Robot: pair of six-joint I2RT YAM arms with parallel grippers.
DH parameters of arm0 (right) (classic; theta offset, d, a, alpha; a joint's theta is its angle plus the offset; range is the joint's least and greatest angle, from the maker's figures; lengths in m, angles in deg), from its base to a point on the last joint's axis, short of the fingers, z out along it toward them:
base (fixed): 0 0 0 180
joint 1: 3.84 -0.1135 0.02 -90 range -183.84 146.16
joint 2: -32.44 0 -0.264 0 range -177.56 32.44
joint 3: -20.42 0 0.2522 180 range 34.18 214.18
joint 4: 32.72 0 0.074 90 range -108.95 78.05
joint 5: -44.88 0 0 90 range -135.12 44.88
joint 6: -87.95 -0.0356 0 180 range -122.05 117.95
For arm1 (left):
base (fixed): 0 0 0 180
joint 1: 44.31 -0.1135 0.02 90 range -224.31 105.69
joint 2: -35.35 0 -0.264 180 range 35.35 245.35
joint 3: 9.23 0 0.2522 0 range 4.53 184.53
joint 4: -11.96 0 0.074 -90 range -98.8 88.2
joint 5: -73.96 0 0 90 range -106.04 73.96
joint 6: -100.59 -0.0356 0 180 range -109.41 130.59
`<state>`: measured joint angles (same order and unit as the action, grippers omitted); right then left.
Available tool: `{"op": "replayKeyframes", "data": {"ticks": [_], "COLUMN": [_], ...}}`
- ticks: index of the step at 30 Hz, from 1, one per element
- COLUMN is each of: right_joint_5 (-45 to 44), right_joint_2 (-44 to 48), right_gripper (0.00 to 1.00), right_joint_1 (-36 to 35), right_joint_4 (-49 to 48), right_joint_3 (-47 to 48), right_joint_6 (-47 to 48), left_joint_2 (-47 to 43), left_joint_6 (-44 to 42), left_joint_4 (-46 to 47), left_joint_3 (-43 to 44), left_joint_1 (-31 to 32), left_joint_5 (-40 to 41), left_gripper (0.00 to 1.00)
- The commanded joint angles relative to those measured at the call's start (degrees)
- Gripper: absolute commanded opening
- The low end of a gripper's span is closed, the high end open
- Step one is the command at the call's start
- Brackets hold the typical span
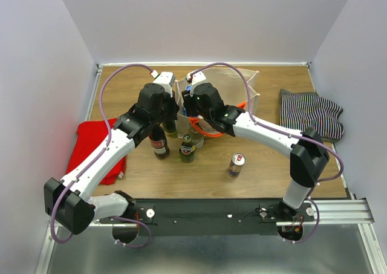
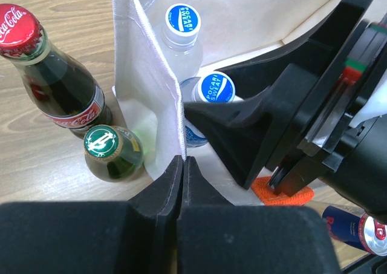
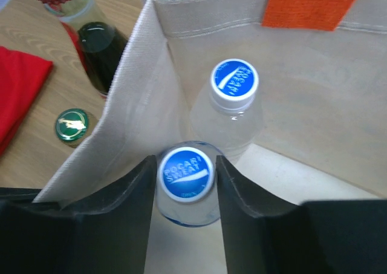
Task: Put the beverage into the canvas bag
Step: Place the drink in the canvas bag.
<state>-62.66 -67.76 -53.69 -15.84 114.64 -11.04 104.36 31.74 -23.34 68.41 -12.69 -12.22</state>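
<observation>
The cream canvas bag stands open at the back middle of the table. My left gripper is shut on the bag's near rim, and the white fabric edge runs up from between its tips. Inside the bag stands a clear beverage bottle with a blue Pocari Sweat cap. My right gripper straddles that cap with a thin gap on each side, so it is open. The same cap shows beside the right finger in the left wrist view. A second blue-capped bottle stands deeper in the bag.
Just outside the bag's left wall stand a red-capped cola bottle and a green bottle. A drink can stands nearer the front. A red cloth lies at the left. A striped cloth lies at the right.
</observation>
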Motion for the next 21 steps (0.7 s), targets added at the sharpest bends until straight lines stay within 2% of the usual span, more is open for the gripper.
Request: {"op": "replayKeyframes", "data": {"ticks": [1,6,21], "right_joint_5": [-0.48,-0.83,-3.29], "right_joint_2": [0.53,1.50,6.77], "right_gripper": [0.60,0.66,0.69], "right_joint_1": [-0.17,-0.17,-0.17], "right_joint_4": [0.93,0.40,-0.48], "right_joint_3": [0.48,0.57,1.71], "right_joint_6": [-2.52,-2.52,-1.55], "left_joint_2": [0.16,0.42,0.51], "left_joint_6": [0.04,0.12,0.12], "left_joint_4": [0.09,0.09,0.01], "left_joint_3": [-0.33,-0.24,-0.16], "left_joint_1": [0.02,0.02,-0.06], "left_joint_5": [0.32,0.23,0.32], "left_gripper": [0.07,0.07,0.07]}}
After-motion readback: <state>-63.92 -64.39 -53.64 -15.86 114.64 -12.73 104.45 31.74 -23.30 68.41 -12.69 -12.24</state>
